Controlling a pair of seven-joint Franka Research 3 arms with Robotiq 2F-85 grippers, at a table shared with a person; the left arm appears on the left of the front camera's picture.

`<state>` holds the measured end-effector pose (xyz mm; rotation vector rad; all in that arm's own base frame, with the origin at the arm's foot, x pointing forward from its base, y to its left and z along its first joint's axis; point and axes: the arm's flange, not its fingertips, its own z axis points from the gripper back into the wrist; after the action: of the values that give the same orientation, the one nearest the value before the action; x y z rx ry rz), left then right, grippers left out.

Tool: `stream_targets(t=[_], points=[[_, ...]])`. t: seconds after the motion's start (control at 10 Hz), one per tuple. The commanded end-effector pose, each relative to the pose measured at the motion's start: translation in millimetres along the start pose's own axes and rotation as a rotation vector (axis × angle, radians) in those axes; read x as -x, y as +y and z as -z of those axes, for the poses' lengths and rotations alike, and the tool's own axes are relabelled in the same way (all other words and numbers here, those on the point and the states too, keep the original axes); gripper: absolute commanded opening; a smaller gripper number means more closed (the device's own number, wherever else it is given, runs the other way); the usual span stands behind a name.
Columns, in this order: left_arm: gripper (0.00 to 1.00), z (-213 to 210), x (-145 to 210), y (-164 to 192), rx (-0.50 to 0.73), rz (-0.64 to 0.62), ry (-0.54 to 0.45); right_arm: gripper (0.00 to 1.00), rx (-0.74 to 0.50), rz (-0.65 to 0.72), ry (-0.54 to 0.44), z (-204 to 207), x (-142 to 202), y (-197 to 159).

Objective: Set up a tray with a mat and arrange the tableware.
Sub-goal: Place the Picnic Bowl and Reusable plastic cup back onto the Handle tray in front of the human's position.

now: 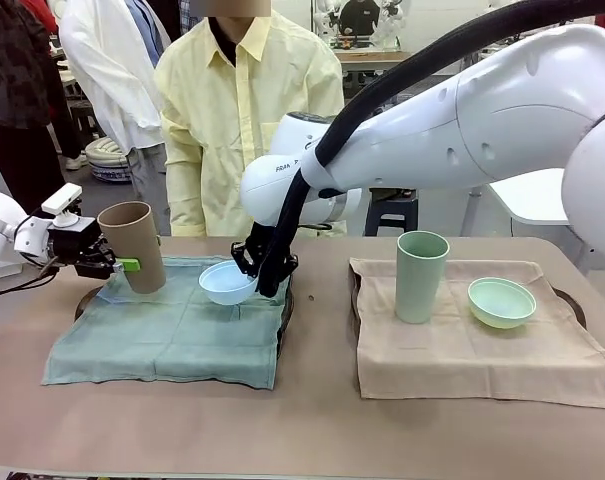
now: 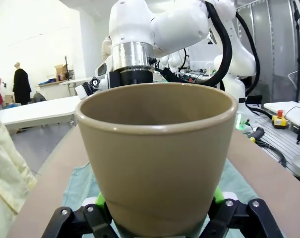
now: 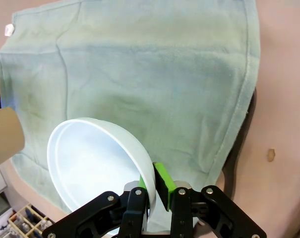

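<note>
My left gripper (image 1: 125, 264) is shut on the tan-brown tumbler (image 1: 134, 245), which leans slightly over the far left corner of the green mat (image 1: 172, 330). From the left wrist, the tumbler (image 2: 157, 153) sits between the green pads (image 2: 101, 201). My right gripper (image 1: 263, 266) is shut on the rim of the pale blue bowl (image 1: 226, 284), tilted just above the mat's far side. The right wrist view shows the right gripper (image 3: 157, 191) pinching the bowl (image 3: 92, 166) over the mat (image 3: 154, 74). The pale green tumbler (image 1: 420, 275) and pale green bowl (image 1: 501, 302) stand on the beige mat (image 1: 462, 345).
Each mat lies on a dark tray; the rim of the left tray (image 1: 286, 305) and of the right tray (image 1: 576, 305) peeks out. A person in a yellow shirt (image 1: 244, 110) stands at the far side. My right arm (image 1: 462, 110) crosses above the table's middle.
</note>
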<state>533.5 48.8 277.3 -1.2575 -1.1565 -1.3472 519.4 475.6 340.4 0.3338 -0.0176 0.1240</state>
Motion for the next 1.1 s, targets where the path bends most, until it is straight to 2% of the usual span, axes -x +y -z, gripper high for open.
stream_targets(t=[0.0, 0.8, 0.9, 1.0], points=[[0.85, 1, 6, 4, 0.011, 0.032, 0.036, 0.07, -0.057, -0.017, 0.014, 4, -5, 2], [0.85, 19, 39, 11, 0.042, -0.004, 0.045, 0.07, -0.009, 0.029, 0.06, 27, -21, -5], [0.91, 18, 40, 12, 0.047, -0.012, 0.048, 0.07, -0.008, 0.03, 0.064, 29, -22, -5], [1.0, 19, 40, 11, 0.045, -0.015, 0.049, 0.15, -0.002, 0.032, 0.068, 29, -21, -5]])
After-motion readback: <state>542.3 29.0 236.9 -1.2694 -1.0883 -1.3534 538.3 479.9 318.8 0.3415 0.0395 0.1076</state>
